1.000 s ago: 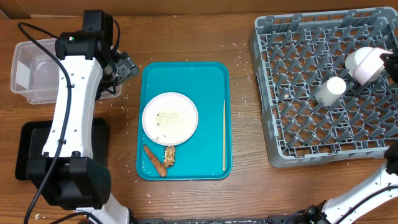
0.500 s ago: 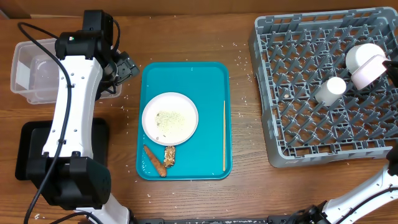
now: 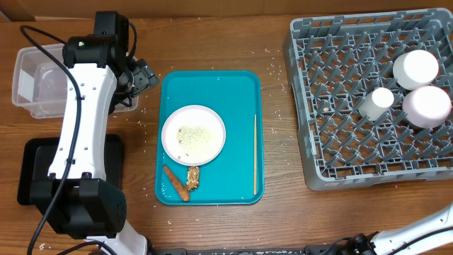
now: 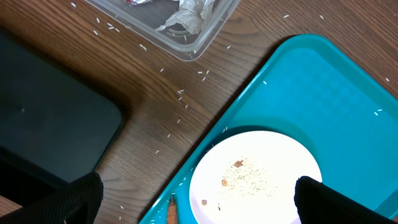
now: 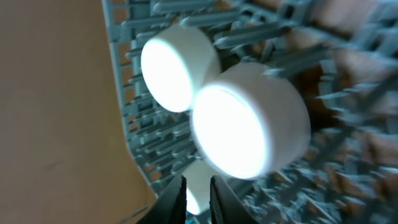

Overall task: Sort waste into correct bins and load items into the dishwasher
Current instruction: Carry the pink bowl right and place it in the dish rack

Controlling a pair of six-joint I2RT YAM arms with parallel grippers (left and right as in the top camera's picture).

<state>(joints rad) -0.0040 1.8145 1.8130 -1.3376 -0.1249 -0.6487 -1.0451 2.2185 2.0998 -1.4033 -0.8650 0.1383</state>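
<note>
Two white bowls (image 3: 416, 69) (image 3: 427, 106) and a small cup (image 3: 377, 101) lie bottom-up in the grey dishwasher rack (image 3: 340, 152). My right gripper (image 5: 198, 180) hovers over the nearer bowl (image 5: 249, 121), its jaws a narrow gap apart with nothing between them; it is outside the overhead view. The large plate (image 3: 193, 134), dusted with rice grains, rests on the teal tray (image 3: 241, 92), beside an orange stick (image 3: 175, 183) and a brown chunk (image 3: 193, 177). My left gripper (image 3: 145, 76) hangs wide open and empty beside the tray's left edge. The clear tub (image 4: 186, 46) holds the crumpled napkin (image 4: 189, 15).
A thin wooden stick (image 3: 255, 154) lies along the teal tray's right side. The black tray (image 3: 35, 170) sits at the front left under my left arm. Rice grains are scattered on the wood between tub and teal tray.
My right gripper lowered the second bowl into the rack beside the first, let go of it and drew back out of the overhead view. The left arm has stayed still.
</note>
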